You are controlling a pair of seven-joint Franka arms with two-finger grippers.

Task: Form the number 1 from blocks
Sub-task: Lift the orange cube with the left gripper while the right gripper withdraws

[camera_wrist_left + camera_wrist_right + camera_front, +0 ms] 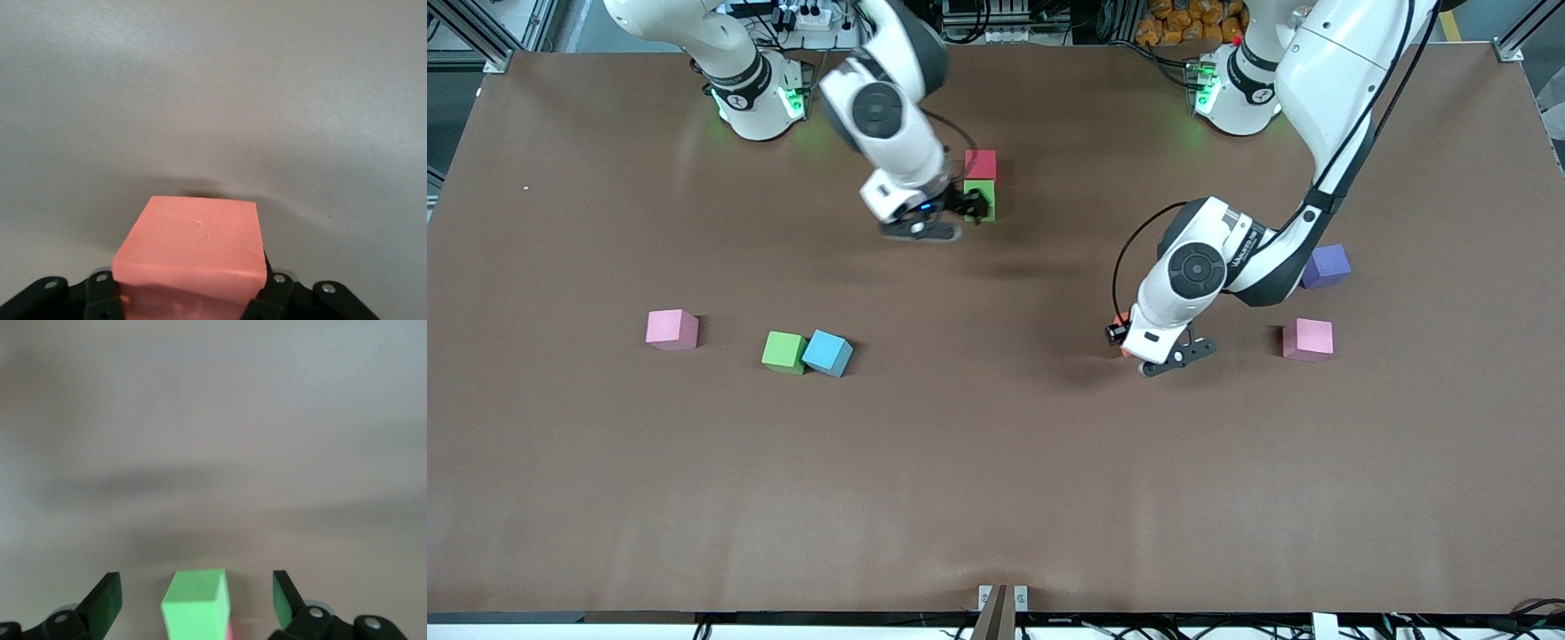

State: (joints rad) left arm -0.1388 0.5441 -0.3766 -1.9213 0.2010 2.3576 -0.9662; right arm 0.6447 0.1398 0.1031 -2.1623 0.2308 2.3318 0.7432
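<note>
With the right gripper (971, 206) spread open high above the green block (980, 197) touching the red block (980, 164), the column is begun; next the left gripper (1138, 351), clamped on an orange block (190, 257), must carry it there.

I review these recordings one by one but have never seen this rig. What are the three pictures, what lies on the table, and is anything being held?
The wide picture looks down across a brown table at two white robot arms; the other two come from cameras on their wrists.

The left gripper, low over the table at the left arm's end, is shut on an orange block, which its wrist view shows close up.

The right gripper is open, its fingers apart, high above a green block. That block touches a red block and lies nearer the front camera than it.

Loose blocks: a purple block and a pink block near the left arm; toward the right arm's end, another pink block, and a second green block touching a blue block.
</note>
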